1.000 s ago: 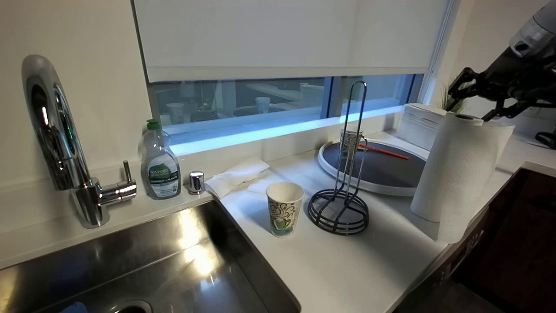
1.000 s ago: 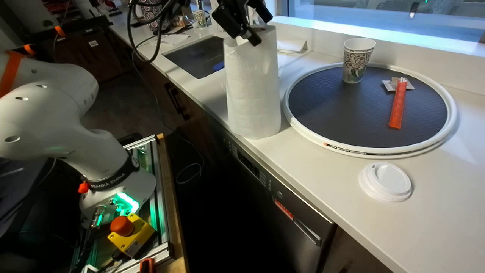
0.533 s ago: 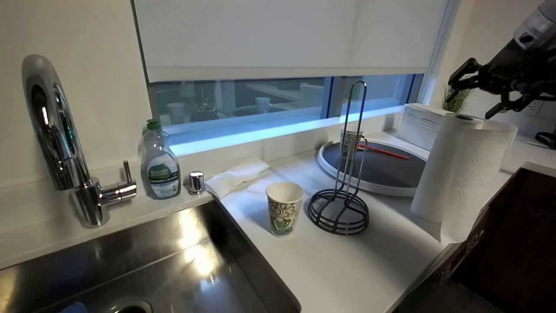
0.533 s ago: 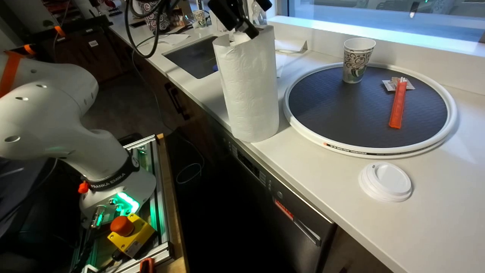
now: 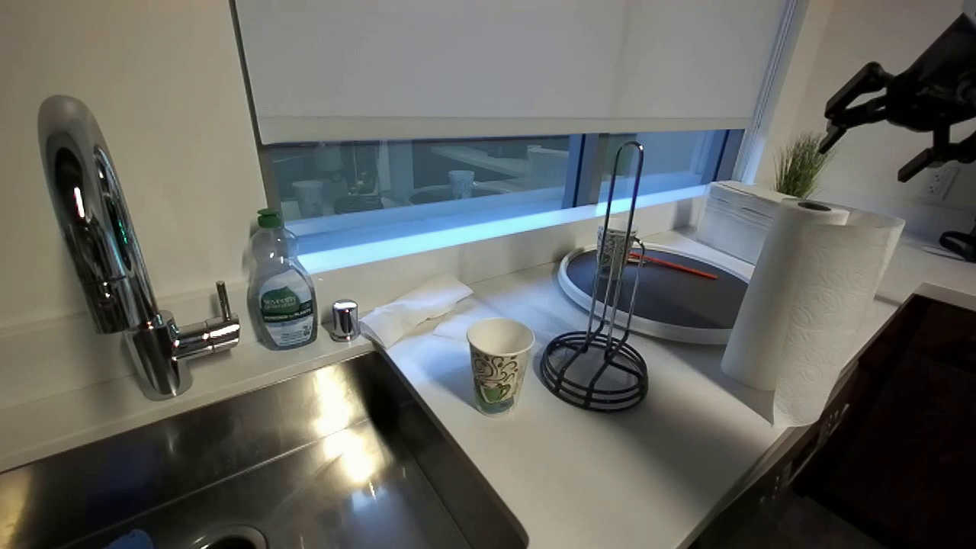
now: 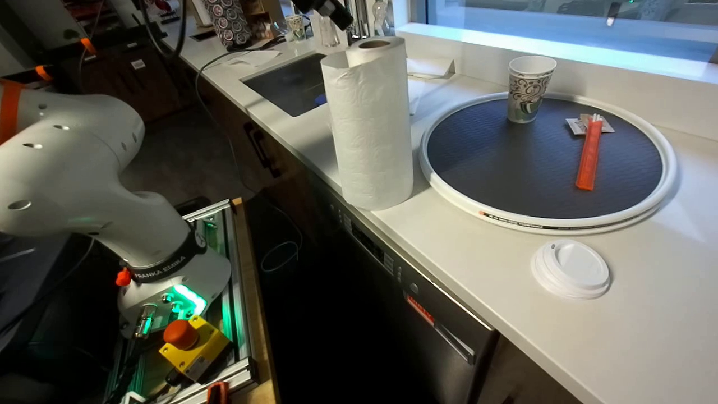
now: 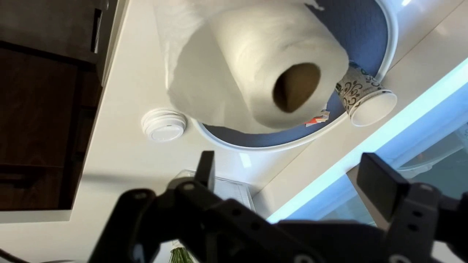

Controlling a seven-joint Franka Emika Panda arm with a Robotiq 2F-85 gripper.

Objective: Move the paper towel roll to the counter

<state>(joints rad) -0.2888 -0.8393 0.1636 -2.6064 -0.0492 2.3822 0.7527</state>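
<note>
The white paper towel roll (image 6: 370, 129) stands upright on the white counter (image 6: 493, 269), close to the front edge and beside the round tray. It also shows in an exterior view (image 5: 770, 297), with a loose sheet hanging off its side. In the wrist view the roll (image 7: 267, 47) shows its open cardboard core, beyond the fingertips. My gripper (image 5: 868, 160) is open and empty, above the roll and apart from it. In the wrist view the fingers of the gripper (image 7: 292, 173) are wide apart with nothing between them. Only one fingertip shows at the top of an exterior view.
The black wire stand (image 5: 595, 374) is bare on the counter, near a paper cup (image 5: 499, 370) and the steel sink (image 5: 343, 457). The dark-centred tray (image 6: 538, 224) holds another cup (image 6: 530, 90) and a red chopstick packet (image 6: 589, 157). White lids (image 6: 570, 269) lie nearby.
My gripper has moved up and away from the roll's top, where its fingers were close to the rim. The loose sheet has swung outward. The roll still stands in about the same place.
</note>
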